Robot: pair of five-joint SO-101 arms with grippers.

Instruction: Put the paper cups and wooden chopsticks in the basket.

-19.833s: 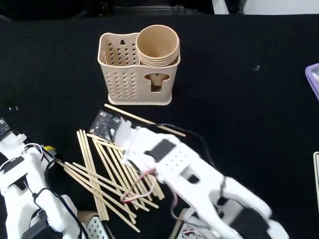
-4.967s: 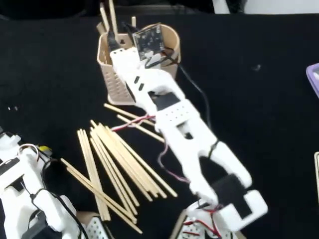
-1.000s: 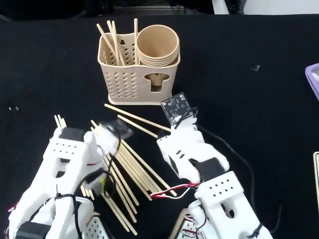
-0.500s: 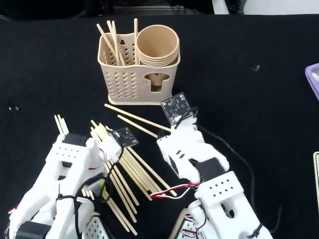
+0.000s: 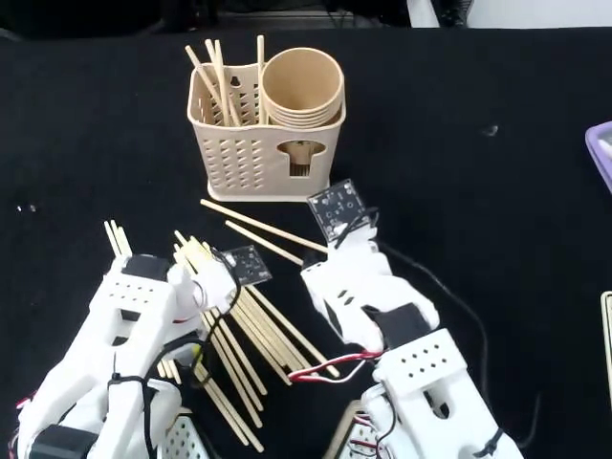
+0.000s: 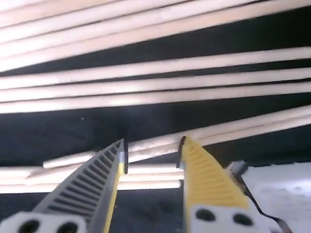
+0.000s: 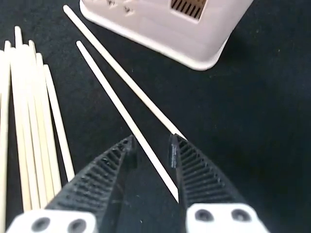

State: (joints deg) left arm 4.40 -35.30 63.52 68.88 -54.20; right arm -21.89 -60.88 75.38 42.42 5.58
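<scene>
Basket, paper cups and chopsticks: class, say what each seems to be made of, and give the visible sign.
Basket: probably moulded plastic; smooth beige walls with regular rows of slots.
Paper cups: seemingly thin matt card, tan; their rolled rims sit nested in a stack.
Chopsticks: apparently bare, unvarnished wood; pale, dull, slim straight sticks.
</scene>
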